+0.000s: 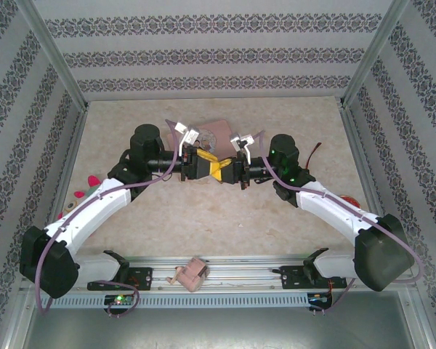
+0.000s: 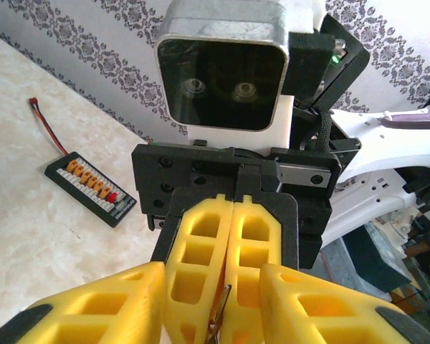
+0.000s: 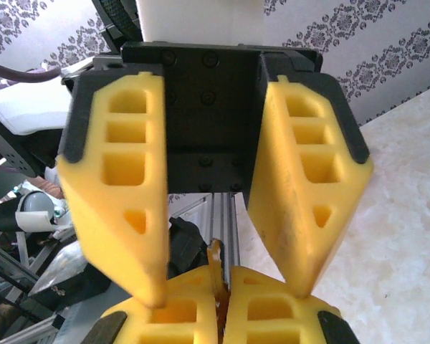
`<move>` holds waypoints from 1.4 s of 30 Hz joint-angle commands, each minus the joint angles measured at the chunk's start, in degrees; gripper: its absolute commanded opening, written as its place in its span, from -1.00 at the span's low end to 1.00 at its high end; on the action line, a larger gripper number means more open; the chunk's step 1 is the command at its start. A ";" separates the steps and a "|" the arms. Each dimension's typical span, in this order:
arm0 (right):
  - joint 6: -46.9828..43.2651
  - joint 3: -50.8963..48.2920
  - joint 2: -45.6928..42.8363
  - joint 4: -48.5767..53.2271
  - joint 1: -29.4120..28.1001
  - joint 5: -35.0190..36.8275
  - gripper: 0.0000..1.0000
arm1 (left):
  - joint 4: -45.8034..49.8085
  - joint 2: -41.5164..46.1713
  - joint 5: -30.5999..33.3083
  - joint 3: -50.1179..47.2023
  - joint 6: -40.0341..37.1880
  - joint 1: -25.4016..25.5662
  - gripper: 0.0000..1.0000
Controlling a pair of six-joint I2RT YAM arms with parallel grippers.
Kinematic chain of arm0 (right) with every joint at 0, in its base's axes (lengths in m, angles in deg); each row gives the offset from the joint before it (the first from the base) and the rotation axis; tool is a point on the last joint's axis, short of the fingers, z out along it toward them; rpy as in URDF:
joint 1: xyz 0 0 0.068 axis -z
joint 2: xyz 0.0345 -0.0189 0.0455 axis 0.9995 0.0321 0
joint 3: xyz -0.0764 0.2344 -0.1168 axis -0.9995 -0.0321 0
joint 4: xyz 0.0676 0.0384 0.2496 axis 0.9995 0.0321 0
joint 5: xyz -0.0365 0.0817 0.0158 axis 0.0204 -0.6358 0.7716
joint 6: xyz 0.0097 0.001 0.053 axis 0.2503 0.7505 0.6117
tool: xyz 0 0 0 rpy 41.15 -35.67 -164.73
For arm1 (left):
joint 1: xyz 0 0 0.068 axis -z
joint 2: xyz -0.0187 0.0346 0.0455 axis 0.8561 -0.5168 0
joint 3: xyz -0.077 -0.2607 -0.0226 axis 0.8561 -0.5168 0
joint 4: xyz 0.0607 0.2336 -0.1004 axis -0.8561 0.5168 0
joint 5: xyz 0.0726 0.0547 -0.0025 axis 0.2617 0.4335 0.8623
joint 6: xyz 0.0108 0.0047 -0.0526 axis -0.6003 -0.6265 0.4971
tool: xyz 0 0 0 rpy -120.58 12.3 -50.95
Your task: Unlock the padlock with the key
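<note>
Yellow-fingered right claw [image 2: 221, 322] is pinching a thin metal sliver, seemingly the key [image 3: 215, 258], at centre frame above the tabletop [image 1: 203, 225], left claw [image 1: 212, 171] hanging spread around it, so actual unlocking is looking entirely ahead.

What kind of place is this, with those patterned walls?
Probably a small robot test booth, not a real room. A left arm and a right arm are bolted to a rail at the table edge, and metal posts frame the wallpapered walls.
</note>
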 commanded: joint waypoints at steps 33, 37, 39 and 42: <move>21.45 -2.85 1.71 -20.88 2.44 12.40 -0.18 | -11.53 3.47 19.16 -4.22 15.71 -1.66 -1.00; 24.79 -2.66 3.90 -26.05 2.44 12.74 -0.24 | -12.60 2.84 18.61 -4.61 16.01 -1.81 -1.00; 25.17 -2.72 4.77 -26.98 2.44 12.83 -0.24 | -14.02 2.66 18.25 -4.95 16.68 -1.81 -1.00; 25.92 -2.75 5.92 -28.13 2.45 12.77 -0.27 | -15.17 2.46 17.96 -5.08 17.30 -1.87 -1.00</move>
